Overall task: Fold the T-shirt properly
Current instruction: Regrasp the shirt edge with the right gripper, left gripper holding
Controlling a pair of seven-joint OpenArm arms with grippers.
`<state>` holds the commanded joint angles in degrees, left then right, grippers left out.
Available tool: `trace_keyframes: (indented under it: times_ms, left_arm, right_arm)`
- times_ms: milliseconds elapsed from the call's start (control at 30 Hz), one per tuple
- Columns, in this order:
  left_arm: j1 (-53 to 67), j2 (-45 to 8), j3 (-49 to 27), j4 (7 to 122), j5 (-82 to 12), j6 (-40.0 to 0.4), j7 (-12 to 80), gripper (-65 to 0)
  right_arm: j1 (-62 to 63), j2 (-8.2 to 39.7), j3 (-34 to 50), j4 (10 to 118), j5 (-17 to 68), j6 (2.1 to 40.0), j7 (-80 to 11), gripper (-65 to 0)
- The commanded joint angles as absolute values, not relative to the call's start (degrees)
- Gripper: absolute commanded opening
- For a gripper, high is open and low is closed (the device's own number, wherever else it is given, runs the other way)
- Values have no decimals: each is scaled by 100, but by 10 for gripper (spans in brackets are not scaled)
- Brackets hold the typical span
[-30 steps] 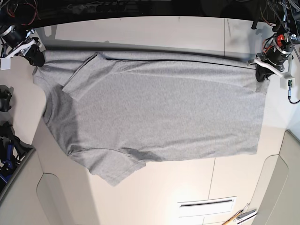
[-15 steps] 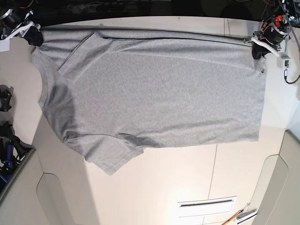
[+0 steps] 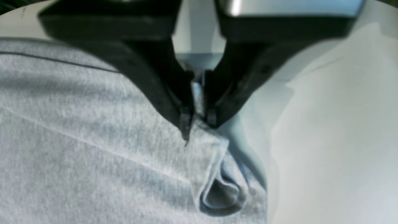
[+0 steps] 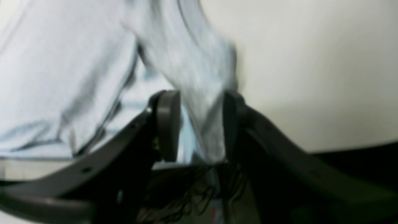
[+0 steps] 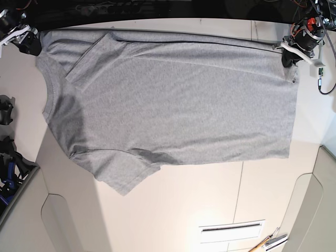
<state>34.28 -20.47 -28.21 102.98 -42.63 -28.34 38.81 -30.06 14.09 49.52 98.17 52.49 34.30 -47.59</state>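
The heather-grey T-shirt [image 5: 173, 105] lies spread on the white table, plain side up, neck to the left and hem to the right. One sleeve [image 5: 89, 60] is folded over the body, and the other [image 5: 126, 176] sticks out at the lower left. My left gripper [image 5: 287, 56] is shut on the far hem corner; in the left wrist view it [image 3: 198, 121] pinches bunched fabric [image 3: 214, 174]. My right gripper [image 5: 30, 46] has opened at the far shoulder corner; in the blurred right wrist view cloth [image 4: 199, 77] runs between its fingers [image 4: 168, 124]. No lettering shows.
The table's far edge [image 5: 173, 22] runs just behind the shirt, with dark cables beyond. Black equipment [image 5: 6, 157] stands at the left edge. A slot [image 5: 231, 229] and hand tools [image 5: 269, 242] lie at the front right. A table seam [image 5: 240, 210] runs forward.
Both grippers have pulled the shirt's far edge toward the table's back edge. The shirt has stretched flatter. The right gripper has gone on a little further to the back left.
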Motion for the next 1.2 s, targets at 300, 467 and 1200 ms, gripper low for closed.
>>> trace_keyframes:
  times_ms: [300,467,1200]
  left_arm:
    - [3426,-2045,-2821,10296,-4265,-2836,3879,-650]
    - [3426,-2047,-2821,10296,-4261,-2834,3881,-650]
    - [3413,-2047,-2821,10296,-4241,-2836,3881,-650]
  right_arm:
    - [-1994,1433,3894,10110,4364,3430,-4689,-423]
    - [-1992,1614,2963,10110,3420,3358,-4700,-423]
    - [-2895,2206,3004,10095,3190,3326,-4313,-335]
